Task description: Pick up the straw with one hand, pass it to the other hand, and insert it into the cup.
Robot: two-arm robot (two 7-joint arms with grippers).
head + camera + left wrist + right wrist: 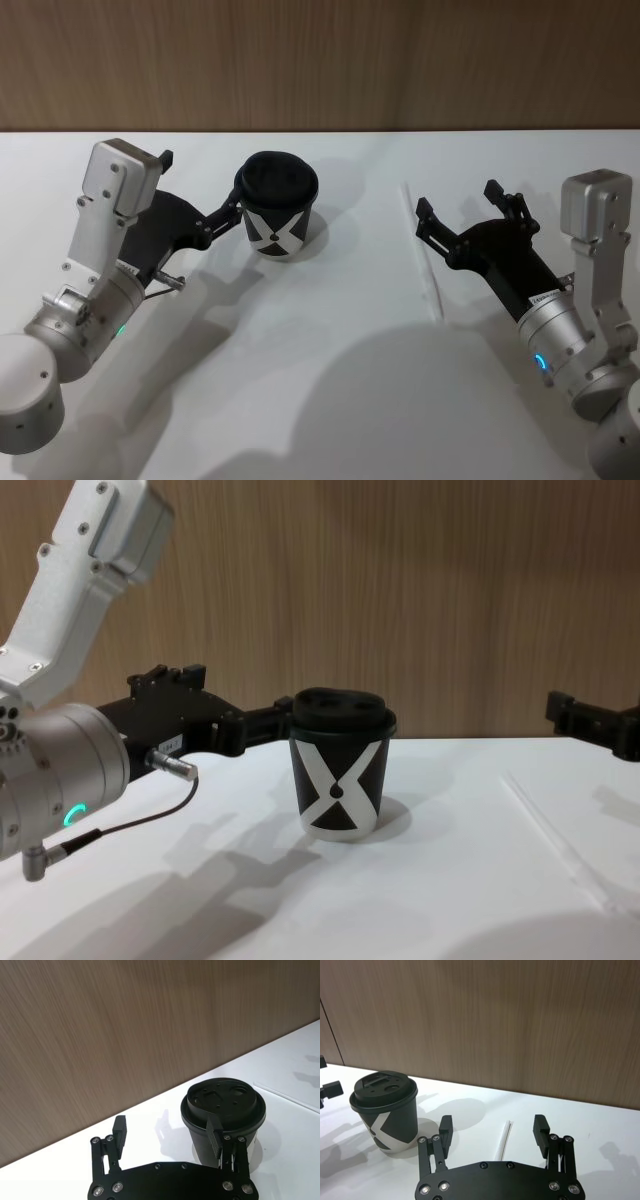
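Note:
The black cup [278, 208] with a white X and a domed lid stands upright at the back middle of the white table. My left gripper [203, 182] is open just left of it, one fingertip [215, 1132] right beside the cup [223, 1110] wall and nothing between the fingers. The thin translucent straw [424, 255] lies flat on the table right of the cup. My right gripper [458, 205] hovers open right beside the straw; the right wrist view has the straw [503, 1140] running between its two fingers [446, 1129].
A wood-panelled wall runs along the table's far edge. Bare white table [330, 400] stretches in front of the cup and between the two arms. A thin cable [130, 825] hangs from my left wrist.

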